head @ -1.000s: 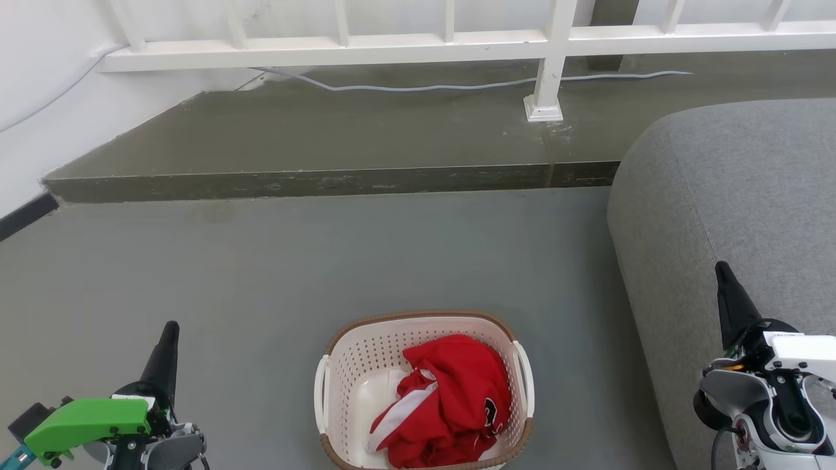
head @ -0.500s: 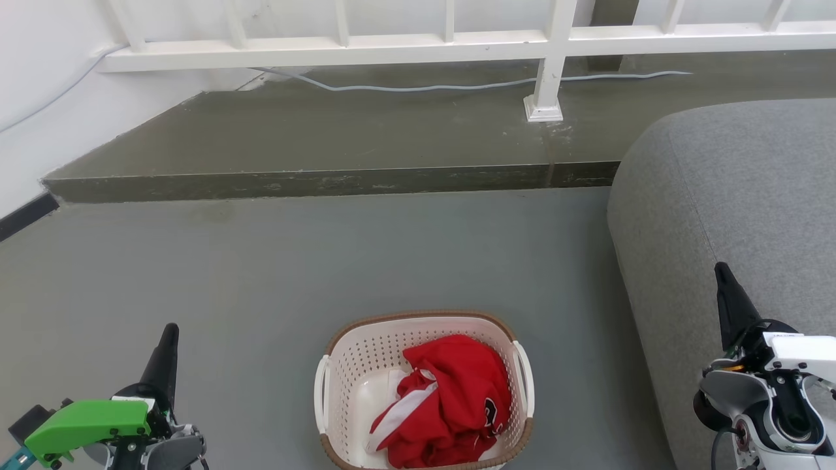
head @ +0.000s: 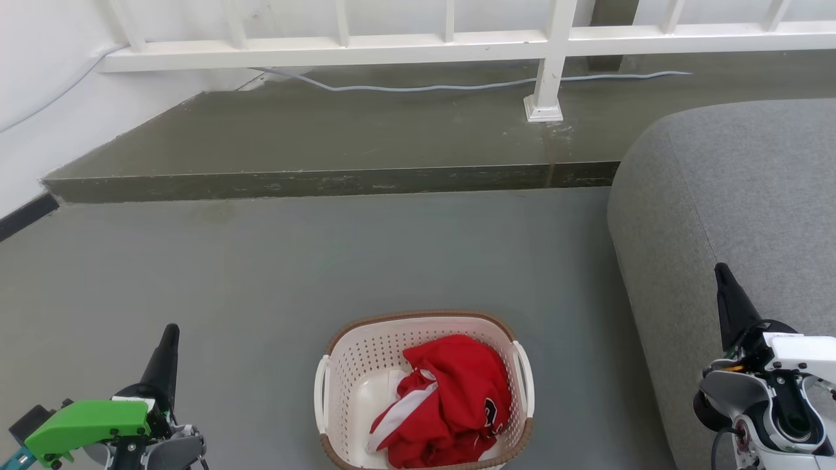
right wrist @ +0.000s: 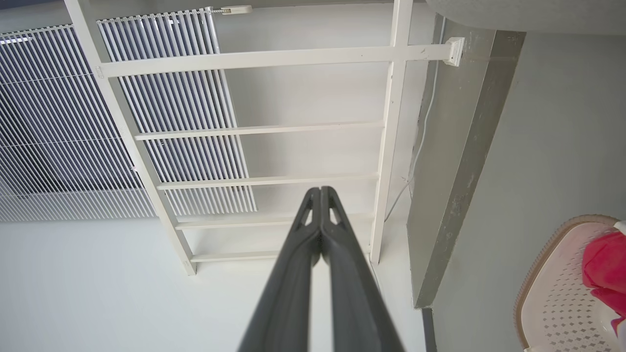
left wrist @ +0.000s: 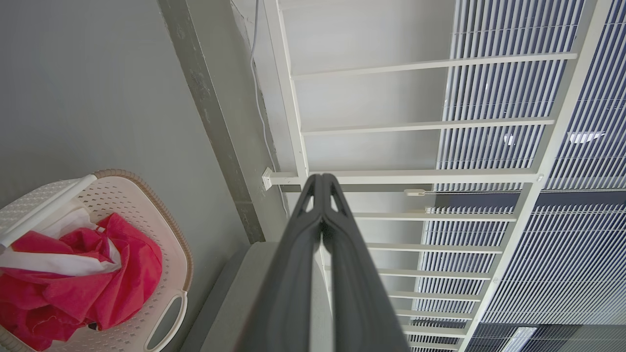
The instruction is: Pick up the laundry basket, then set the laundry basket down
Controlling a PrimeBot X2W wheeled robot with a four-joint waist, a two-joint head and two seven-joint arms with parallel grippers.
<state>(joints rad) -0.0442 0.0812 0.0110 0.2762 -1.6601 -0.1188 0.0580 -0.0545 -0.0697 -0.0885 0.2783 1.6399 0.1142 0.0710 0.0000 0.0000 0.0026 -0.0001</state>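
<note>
The laundry basket point(head: 358, 382) sits on the grey floor point(head: 261, 274) near a grey sofa point(head: 731, 196), between the two grippers and touching neither. In it lies a red garment point(head: 457, 385) with white trim. Its dark mark is too small to read. The left gripper point(head: 171, 329) and right gripper point(head: 720, 269) are both clenched on nothing.

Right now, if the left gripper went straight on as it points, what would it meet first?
Probably the white railing: the left gripper lines up with its bottom rail in the left wrist view. The laundry basket lies aside. Depth is unclear.
</note>
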